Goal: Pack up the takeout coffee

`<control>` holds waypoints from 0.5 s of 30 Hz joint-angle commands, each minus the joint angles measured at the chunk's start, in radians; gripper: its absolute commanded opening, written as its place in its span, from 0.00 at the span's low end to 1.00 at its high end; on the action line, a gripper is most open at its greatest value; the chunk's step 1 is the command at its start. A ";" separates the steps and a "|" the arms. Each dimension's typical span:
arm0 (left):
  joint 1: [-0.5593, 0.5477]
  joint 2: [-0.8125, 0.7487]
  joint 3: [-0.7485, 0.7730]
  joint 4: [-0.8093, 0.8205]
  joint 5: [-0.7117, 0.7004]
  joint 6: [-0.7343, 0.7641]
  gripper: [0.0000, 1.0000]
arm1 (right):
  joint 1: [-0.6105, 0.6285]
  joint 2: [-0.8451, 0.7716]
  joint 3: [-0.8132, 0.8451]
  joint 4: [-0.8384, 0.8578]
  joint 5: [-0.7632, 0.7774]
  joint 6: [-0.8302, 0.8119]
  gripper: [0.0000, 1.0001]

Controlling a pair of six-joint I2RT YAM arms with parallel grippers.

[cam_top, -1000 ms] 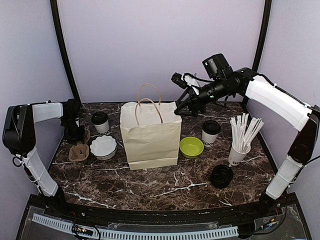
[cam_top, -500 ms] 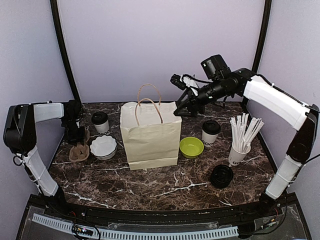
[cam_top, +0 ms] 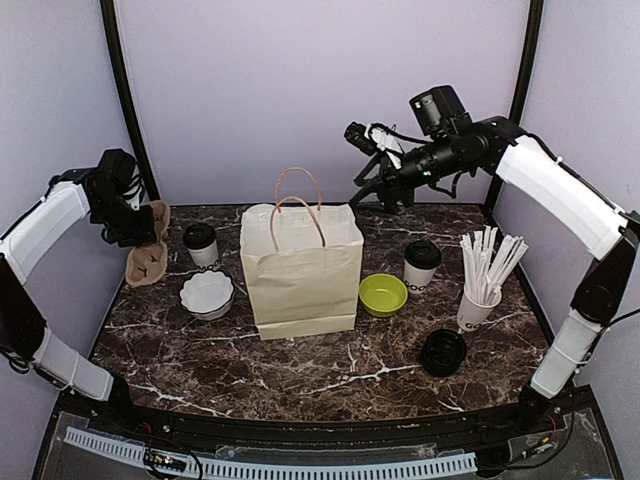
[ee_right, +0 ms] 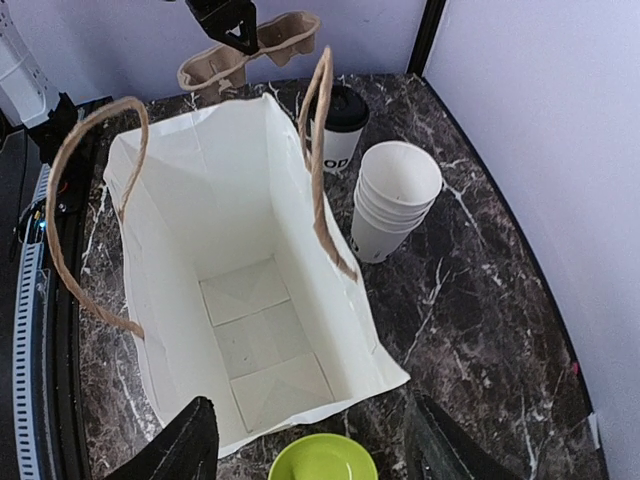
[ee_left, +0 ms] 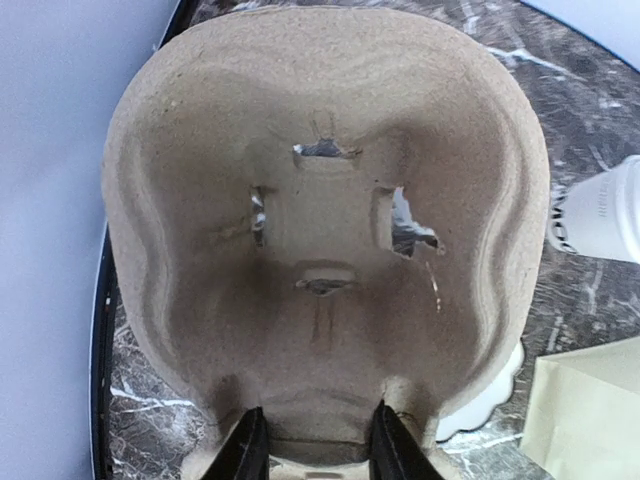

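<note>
A robot test cell in a laboratory is suggested: a dark marble-patterned worktop [cam_top: 300,375] is boxed in by pale lilac wall panels [cam_top: 320,90] and black upright posts [cam_top: 128,100], and two white-and-black robot arms [cam_top: 560,195] are bolted at its near edge.

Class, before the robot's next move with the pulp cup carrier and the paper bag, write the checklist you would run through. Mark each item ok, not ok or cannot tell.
1. Grip of the left gripper on the cup carrier: ok, its fingers pinch one edge.
2. Carrier held off the table: ok.
3. The paper bag upright, mouth open, nothing inside: ok.
4. The right gripper open and empty above the bag: ok.
5. Both lidded coffee cups upright on the table: ok.
6. Carrier fits through the bag's mouth: cannot tell.
</note>
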 commanded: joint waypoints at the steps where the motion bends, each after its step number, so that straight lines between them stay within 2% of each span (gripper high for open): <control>1: -0.056 -0.079 0.108 -0.067 0.128 0.076 0.32 | -0.006 0.040 0.105 0.007 -0.047 0.019 0.67; 4: -0.099 -0.118 0.201 -0.074 0.221 0.091 0.32 | 0.008 0.095 0.154 0.003 -0.101 0.029 0.70; 10: -0.231 -0.168 0.348 -0.012 0.404 0.105 0.31 | 0.067 0.222 0.312 -0.044 -0.094 0.021 0.73; 13: -0.296 -0.197 0.359 0.099 0.511 0.124 0.31 | 0.084 0.270 0.359 -0.022 -0.069 0.043 0.69; 15: -0.342 -0.231 0.337 0.182 0.569 0.142 0.31 | 0.088 0.297 0.393 -0.015 -0.057 0.068 0.60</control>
